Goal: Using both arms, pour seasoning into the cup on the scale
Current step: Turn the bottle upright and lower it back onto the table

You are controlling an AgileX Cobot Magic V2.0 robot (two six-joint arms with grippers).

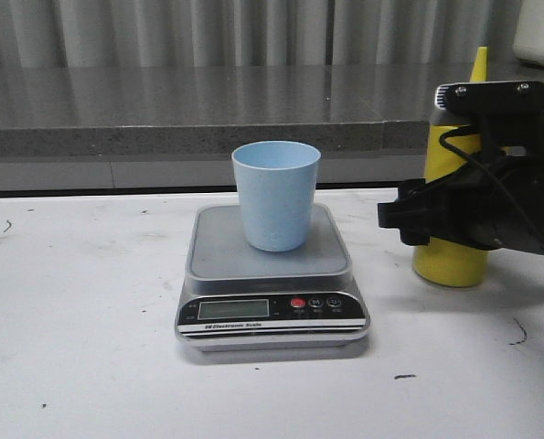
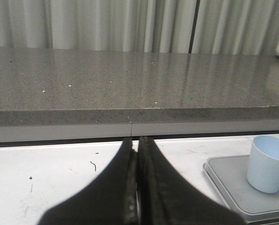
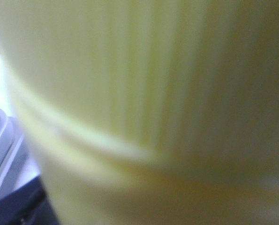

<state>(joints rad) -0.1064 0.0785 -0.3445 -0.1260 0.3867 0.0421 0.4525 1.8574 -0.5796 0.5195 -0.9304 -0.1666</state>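
The pale blue cup (image 1: 276, 197) stands upright on the grey platform of the silver scale (image 1: 218, 249) at the table's middle. The yellow seasoning bottle (image 1: 450, 261) stands on the table to the right of the scale. My right gripper (image 1: 401, 218) reaches across the bottle from the right, with its fingers around the body. The seasoning bottle (image 3: 144, 93) fills the right wrist view as a yellow blur, so the jaws' hold does not show. My left gripper (image 2: 135, 140) is shut and empty, high over the table, left of the scale (image 2: 228, 180) and cup (image 2: 269, 164).
A grey stone ledge (image 1: 162, 110) runs along the back of the white table, with curtains behind it. A white container (image 1: 538, 32) stands at the far right on the ledge. A corner of the scale (image 3: 1, 140) shows beside the bottle in the right wrist view.
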